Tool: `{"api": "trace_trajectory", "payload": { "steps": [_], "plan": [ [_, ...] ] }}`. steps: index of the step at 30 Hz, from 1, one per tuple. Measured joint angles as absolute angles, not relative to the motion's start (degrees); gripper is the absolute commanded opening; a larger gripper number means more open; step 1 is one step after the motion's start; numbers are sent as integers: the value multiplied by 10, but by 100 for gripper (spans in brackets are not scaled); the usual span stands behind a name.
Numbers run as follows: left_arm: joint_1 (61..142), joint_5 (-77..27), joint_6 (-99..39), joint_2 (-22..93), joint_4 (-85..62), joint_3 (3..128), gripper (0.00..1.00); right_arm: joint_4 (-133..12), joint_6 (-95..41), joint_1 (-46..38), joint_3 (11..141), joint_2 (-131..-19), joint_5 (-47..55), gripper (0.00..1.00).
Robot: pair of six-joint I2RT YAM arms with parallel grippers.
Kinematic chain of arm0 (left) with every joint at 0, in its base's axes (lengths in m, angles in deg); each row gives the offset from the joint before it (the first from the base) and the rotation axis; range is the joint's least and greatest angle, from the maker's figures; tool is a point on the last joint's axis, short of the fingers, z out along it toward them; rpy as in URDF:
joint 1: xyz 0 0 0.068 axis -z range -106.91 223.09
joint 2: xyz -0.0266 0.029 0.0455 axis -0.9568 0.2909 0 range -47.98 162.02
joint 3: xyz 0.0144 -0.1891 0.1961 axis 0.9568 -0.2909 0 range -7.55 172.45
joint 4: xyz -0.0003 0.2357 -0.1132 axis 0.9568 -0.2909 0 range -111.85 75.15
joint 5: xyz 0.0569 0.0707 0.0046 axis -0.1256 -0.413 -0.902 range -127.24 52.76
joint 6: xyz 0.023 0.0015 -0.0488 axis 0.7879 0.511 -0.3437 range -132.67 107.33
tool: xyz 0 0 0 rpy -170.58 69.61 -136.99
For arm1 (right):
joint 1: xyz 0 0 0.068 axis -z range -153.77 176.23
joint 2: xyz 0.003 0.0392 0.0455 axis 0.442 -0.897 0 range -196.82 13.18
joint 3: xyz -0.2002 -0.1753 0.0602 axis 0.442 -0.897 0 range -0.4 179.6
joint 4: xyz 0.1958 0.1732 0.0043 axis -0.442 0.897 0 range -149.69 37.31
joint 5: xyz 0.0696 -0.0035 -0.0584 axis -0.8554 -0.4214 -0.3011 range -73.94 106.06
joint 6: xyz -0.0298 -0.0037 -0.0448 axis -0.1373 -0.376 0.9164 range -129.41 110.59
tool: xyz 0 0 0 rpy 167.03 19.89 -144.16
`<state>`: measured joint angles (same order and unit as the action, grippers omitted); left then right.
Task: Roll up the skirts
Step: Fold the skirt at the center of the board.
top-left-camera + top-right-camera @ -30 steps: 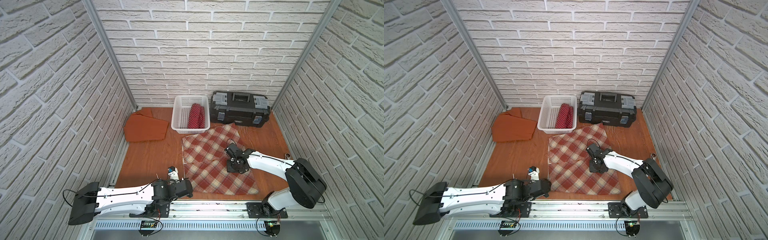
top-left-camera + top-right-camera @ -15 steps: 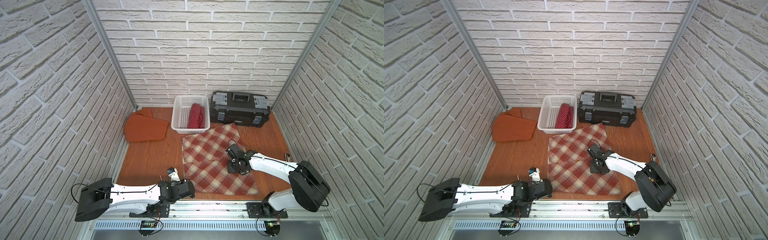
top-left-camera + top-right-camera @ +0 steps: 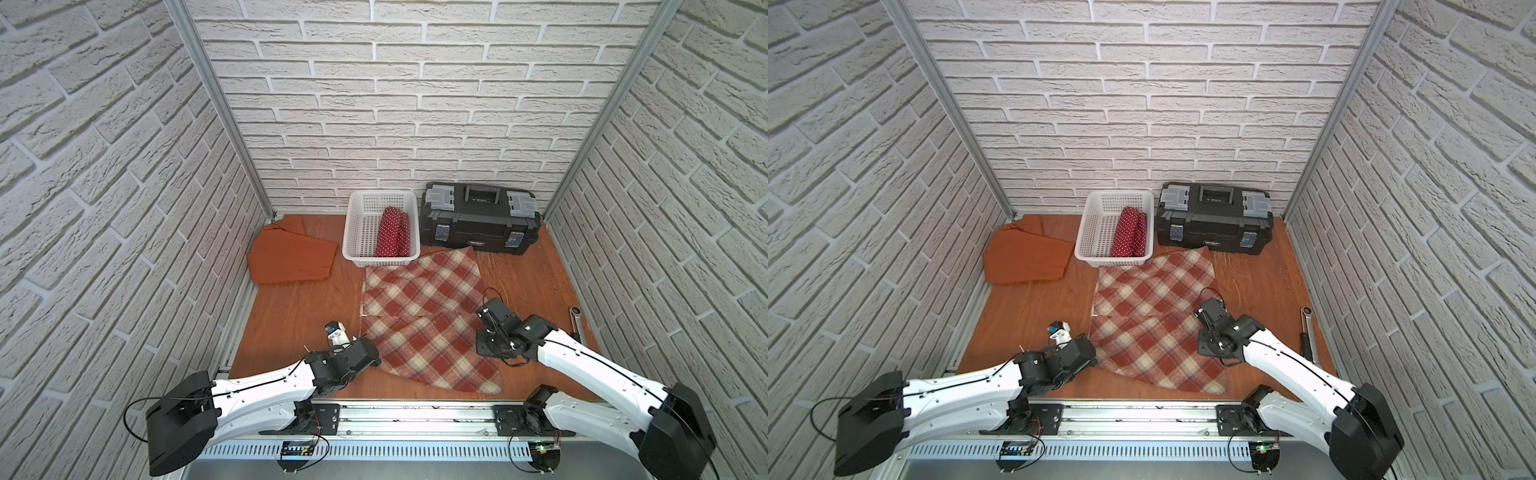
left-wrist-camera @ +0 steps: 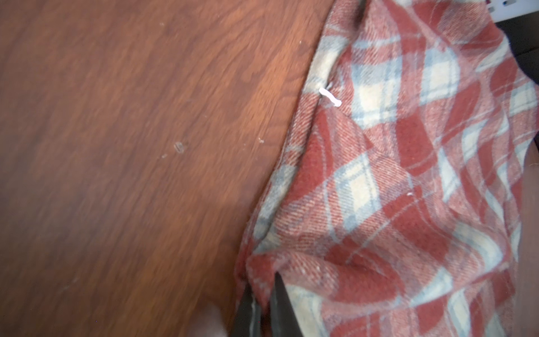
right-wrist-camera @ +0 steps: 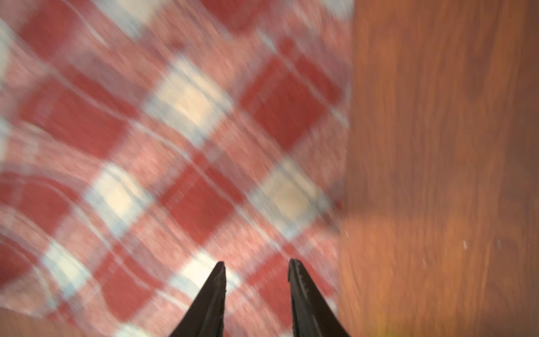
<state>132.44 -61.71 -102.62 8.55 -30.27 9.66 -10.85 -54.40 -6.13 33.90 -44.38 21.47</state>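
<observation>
The wooden table [image 3: 291,324] is partly covered, across its middle, by the plaid skirt [image 3: 419,307], which is spread flat with a shallow crease running across it. Its far corner is seen just before the toolbox [image 3: 478,220] and just beside the near edge of the basket [image 3: 382,194]. The black toolbox is set shut against the back wall. The orange skirt [image 3: 291,257] is laid loosely folded in the far left corner, apart from the basket. The white basket is placed between the orange skirt and the toolbox. The dotted skirt [image 3: 392,232] is kept inside it as a rolled bundle along the side nearer the toolbox. The left gripper [image 4: 262,284] is clamped tight on the plaid skirt's near left edge, with a fold of cloth pinched between its fingers. The right gripper [image 5: 257,261] is held partly open over the plaid skirt near its right edge, and nothing is gripped. A wrench [image 3: 577,318] is seen by the right wall.
</observation>
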Motion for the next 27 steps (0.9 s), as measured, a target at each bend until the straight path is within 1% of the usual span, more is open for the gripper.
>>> {"api": "trace_trajectory", "payload": {
  "steps": [4, 7, 12, 18, 25, 27],
  "plan": [
    [1318, -613, -1007, 102, -282, 97, 0, -48, -577, -65, 286, -406, 196, 38],
    [1309, -607, -998, 104, -267, 93, 0, -3, -593, -67, 276, -388, 186, 40],
    [1305, -601, -984, 101, -262, 91, 0, 8, -605, -68, 275, -393, 153, 41],
    [1298, -592, -975, 94, -267, 91, 0, 1, -612, -70, 265, -411, 96, 37],
    [1297, -584, -973, 87, -275, 91, 0, -12, -617, -70, 250, -353, 51, 30],
    [1298, -582, -975, 86, -277, 91, 0, -12, -617, -70, 249, -341, 47, 23]
  ]
}}
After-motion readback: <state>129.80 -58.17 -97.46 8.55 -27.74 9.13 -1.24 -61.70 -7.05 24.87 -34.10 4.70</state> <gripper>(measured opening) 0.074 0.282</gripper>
